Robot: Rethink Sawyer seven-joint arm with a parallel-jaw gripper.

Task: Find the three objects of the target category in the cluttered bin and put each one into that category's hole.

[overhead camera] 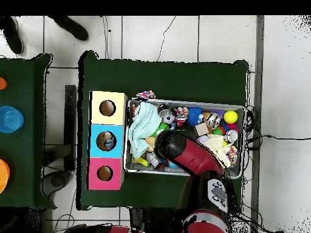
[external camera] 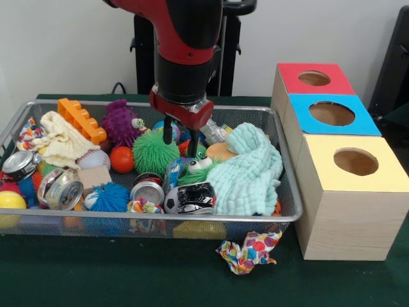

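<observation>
A: Arm position? Jaws?

B: Gripper [external camera: 180,135] is low over the centre of the wire-mesh bin [external camera: 289,216], centre frame, front view. Two dark fingers [external camera: 167,131] are spread apart with nothing between them, tips just above the green spiky ball [external camera: 153,152].

A: Bin contents?

B: Cluttered. Mint cloth [external camera: 246,171] at right, crushed can [external camera: 62,188] lower left, baseball [external camera: 94,158], orange brick [external camera: 81,119], purple spiky toy [external camera: 121,121] (target category not evident).

A: Holes?

B: Three boxes in a row at right of frame: red-topped [external camera: 314,78], blue-topped [external camera: 332,114], yellow-topped [external camera: 355,162]. A polka-dot wrapper [external camera: 250,251] lies on the green surface [external camera: 96,275] outside the bin.
</observation>
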